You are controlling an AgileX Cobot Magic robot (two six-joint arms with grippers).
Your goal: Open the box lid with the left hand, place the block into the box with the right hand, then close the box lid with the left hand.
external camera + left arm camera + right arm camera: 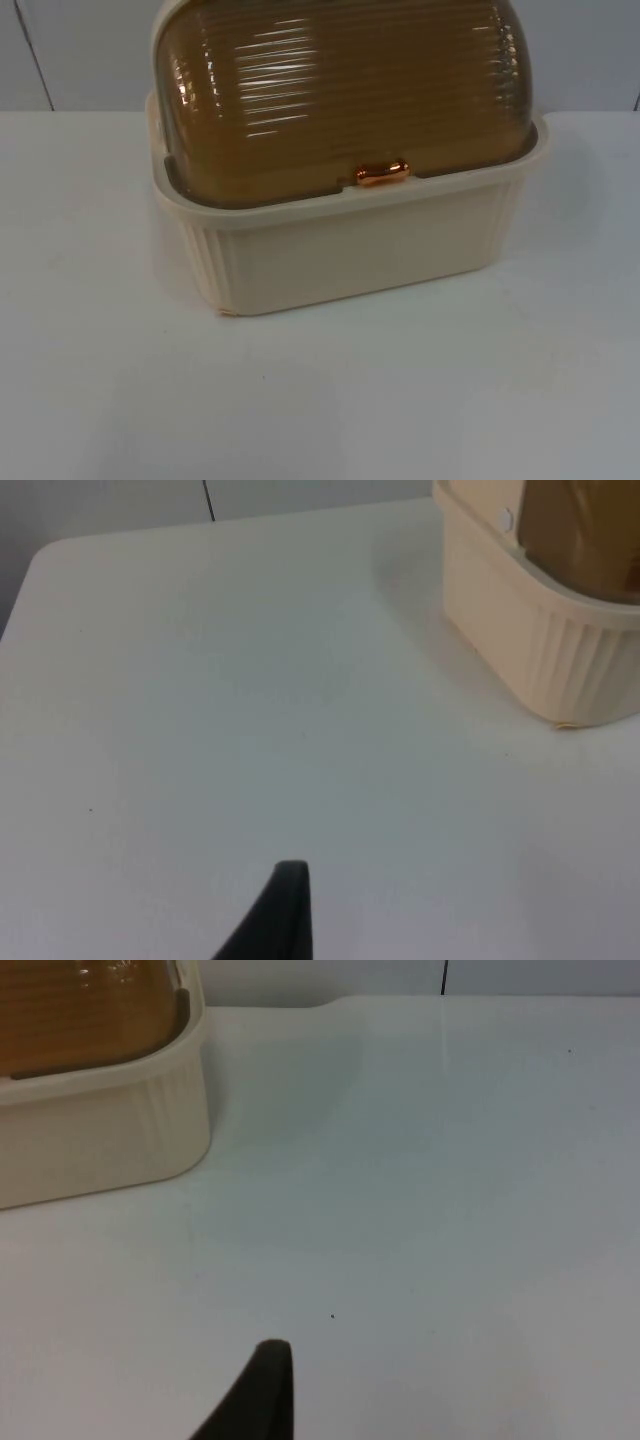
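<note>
A cream ribbed box (350, 250) stands at the back middle of the table. Its amber see-through domed lid (340, 90) is down, and a copper handle (383, 173) sits at the lid's front edge. My left gripper (285, 920) hangs over bare table well to the left of the box (520, 630), apart from it. Over bare table on the other side, my right gripper (260, 1395) is likewise apart from the box (90, 1140). What lies under the lid (80, 1010) cannot be made out.
White table top (320, 400) spreads in front of the box and on both sides. The grey partition wall (70, 50) rises right behind the box. In the left wrist view the table's rounded far corner (45, 555) shows.
</note>
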